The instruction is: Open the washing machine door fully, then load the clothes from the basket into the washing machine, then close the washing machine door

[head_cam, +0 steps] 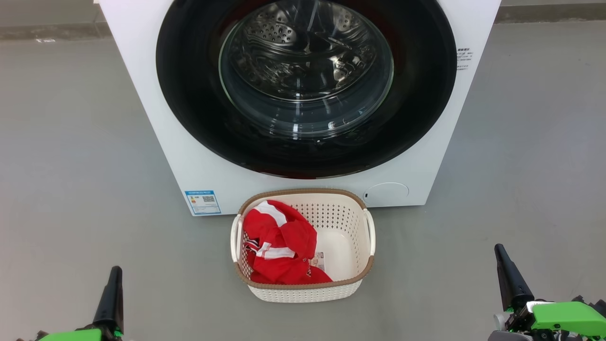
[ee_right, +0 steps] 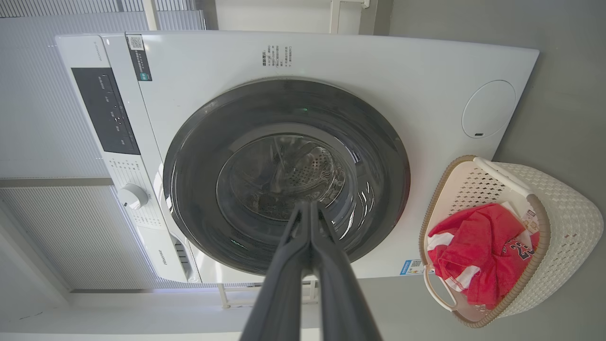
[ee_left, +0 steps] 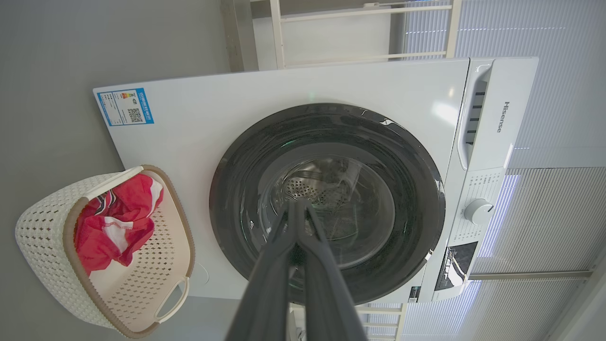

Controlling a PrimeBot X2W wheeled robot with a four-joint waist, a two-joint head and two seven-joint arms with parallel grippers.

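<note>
White washing machine (head_cam: 142,94) stands far centre, glossy black round door (head_cam: 189,104) shut, steel drum (head_cam: 303,52) visible through the glass. Cream perforated basket (head_cam: 303,192) just in front; red-white clothes (head_cam: 279,248) heaped in its left half.

Glossy black door (head_cam: 199,109), perforated plastic basket (head_cam: 341,222), red cloth clothes (head_cam: 284,241).

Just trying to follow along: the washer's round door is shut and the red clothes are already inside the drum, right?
Half right. The washing machine door is shut, but the clothes are lying in the basket in front of the washing machine, not inside it; the head view shows this.
</note>
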